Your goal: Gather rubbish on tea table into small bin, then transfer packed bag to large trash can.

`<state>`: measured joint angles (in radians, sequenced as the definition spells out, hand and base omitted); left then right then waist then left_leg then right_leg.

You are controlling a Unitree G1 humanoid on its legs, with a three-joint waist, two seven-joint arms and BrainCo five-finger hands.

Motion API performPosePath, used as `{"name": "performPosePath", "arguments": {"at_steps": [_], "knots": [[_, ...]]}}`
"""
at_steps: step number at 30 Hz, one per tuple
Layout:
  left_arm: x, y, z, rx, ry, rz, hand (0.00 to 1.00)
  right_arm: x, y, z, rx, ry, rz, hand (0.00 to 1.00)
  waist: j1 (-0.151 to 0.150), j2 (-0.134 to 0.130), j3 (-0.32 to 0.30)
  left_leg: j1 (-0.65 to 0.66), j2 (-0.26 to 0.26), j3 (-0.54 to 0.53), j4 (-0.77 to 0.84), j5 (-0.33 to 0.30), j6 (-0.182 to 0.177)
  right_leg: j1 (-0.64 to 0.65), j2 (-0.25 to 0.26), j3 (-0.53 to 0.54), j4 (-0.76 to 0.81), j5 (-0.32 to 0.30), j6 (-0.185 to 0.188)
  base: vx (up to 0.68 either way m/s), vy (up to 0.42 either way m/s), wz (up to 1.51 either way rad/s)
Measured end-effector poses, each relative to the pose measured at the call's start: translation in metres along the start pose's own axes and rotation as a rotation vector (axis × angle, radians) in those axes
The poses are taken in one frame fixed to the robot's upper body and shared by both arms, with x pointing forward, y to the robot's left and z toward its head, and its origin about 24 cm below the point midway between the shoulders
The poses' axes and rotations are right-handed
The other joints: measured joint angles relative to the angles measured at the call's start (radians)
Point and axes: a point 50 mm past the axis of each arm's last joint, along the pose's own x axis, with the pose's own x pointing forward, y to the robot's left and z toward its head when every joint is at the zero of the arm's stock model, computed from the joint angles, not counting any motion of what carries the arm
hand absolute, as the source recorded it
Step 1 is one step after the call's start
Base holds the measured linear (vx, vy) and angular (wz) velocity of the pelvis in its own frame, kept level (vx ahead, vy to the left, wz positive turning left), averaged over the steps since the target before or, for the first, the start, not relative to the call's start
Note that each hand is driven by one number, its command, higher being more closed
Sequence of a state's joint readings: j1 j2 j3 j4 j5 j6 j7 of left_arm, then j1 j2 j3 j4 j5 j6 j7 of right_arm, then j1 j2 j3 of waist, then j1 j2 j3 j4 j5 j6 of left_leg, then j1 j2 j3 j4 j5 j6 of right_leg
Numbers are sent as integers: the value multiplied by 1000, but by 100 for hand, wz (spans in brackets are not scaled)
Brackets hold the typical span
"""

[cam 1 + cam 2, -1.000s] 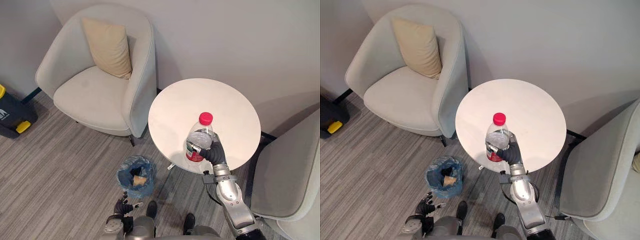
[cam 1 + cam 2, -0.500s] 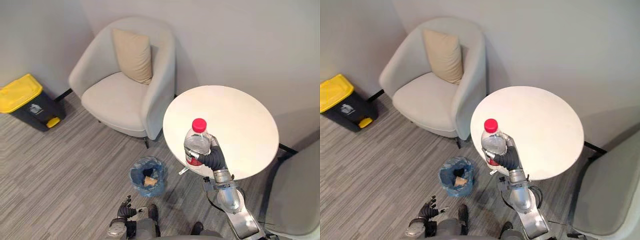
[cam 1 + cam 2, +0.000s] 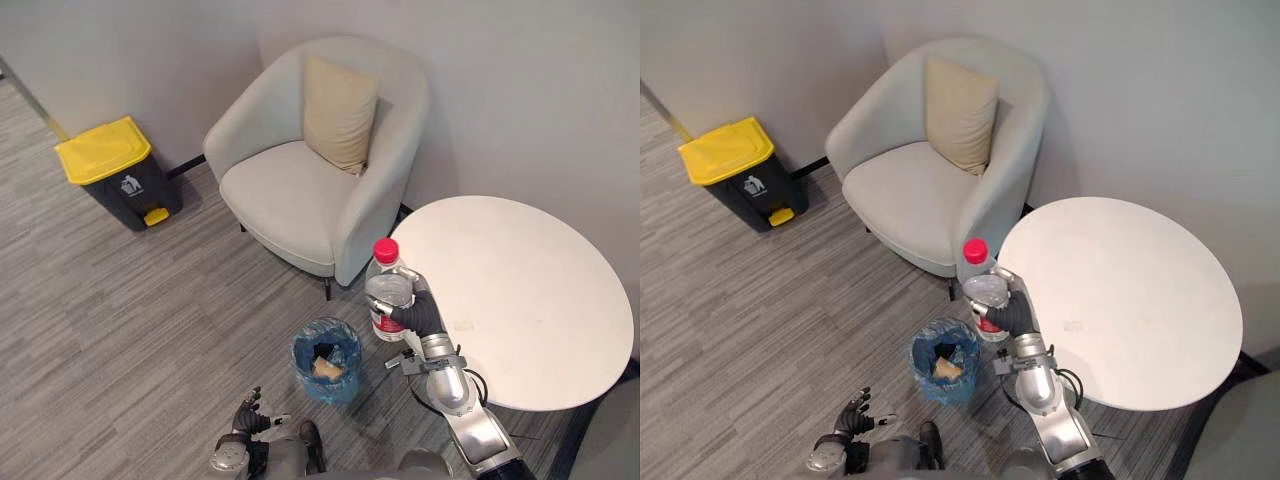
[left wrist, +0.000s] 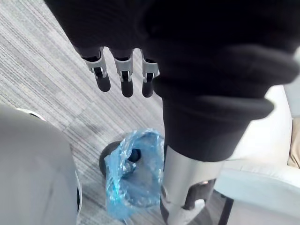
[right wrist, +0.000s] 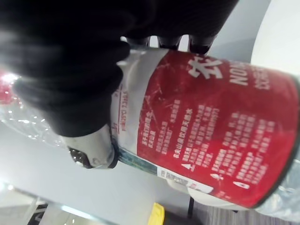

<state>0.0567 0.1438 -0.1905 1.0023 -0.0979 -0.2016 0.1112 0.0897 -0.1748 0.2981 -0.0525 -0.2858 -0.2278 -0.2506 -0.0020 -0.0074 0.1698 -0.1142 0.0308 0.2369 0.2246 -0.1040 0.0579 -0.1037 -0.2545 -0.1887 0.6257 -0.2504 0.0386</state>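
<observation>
A clear plastic bottle (image 3: 386, 287) with a red cap and red label (image 5: 211, 136) is held upright in the air. My right hand (image 3: 417, 314) is shut round its lower half. It hangs at the left edge of the round white tea table (image 3: 530, 300), up and to the right of the small bin (image 3: 327, 358). The bin has a blue bag (image 4: 133, 176) and holds some brownish rubbish. My left hand (image 3: 246, 424) hangs well above the floor, its fingers (image 4: 123, 79) straight and empty. The tabletop looks bare.
A black large trash can with a yellow lid (image 3: 117, 172) stands by the wall at the far left. A pale armchair (image 3: 300, 190) with a beige cushion (image 3: 340, 110) sits just behind the small bin. Grey striped floor lies between the bin and the large can.
The camera has turned left, bringing the large trash can into view. My right hand has carried the bottle from over the table to its left edge, closer to the small bin.
</observation>
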Motion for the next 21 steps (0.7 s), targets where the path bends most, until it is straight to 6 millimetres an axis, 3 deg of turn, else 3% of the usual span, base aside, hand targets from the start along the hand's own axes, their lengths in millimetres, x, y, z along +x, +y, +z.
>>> {"name": "performPosePath", "arguments": {"at_steps": [3,4,5,9,15,21], "knots": [[1,7,0,14,0,12,0,0,0,0,-6,-1,18,100,-7,-17,1,2,-13,-73,4,14,-18,-43,115,137,-120,-18,17,111,-44,100],[2,7,2,15,-4,14,0,0,-1,0,-6,-1,13,100,-6,-42,-3,0,-34,-88,21,18,-18,-32,110,136,-205,30,14,138,-97,95],[3,8,4,19,-6,17,0,1,-3,-1,-11,-1,7,100,-6,-51,2,-1,-46,-109,42,11,-23,-24,108,122,-223,44,35,120,-96,70],[3,1,5,3,-4,3,0,2,-9,-4,-33,5,3,100,17,-4,0,-19,-12,-134,28,15,-38,8,144,102,-317,82,24,93,-66,13],[3,1,3,11,1,4,0,-2,-12,-15,-39,54,9,100,16,-5,2,16,-1,-179,6,22,-56,98,164,51,-406,106,19,43,-49,20],[2,5,0,-8,7,20,0,-5,-2,-31,-6,133,48,100,19,2,9,-14,-7,-217,-6,44,-75,86,163,7,-402,107,15,-53,-14,22]]}}
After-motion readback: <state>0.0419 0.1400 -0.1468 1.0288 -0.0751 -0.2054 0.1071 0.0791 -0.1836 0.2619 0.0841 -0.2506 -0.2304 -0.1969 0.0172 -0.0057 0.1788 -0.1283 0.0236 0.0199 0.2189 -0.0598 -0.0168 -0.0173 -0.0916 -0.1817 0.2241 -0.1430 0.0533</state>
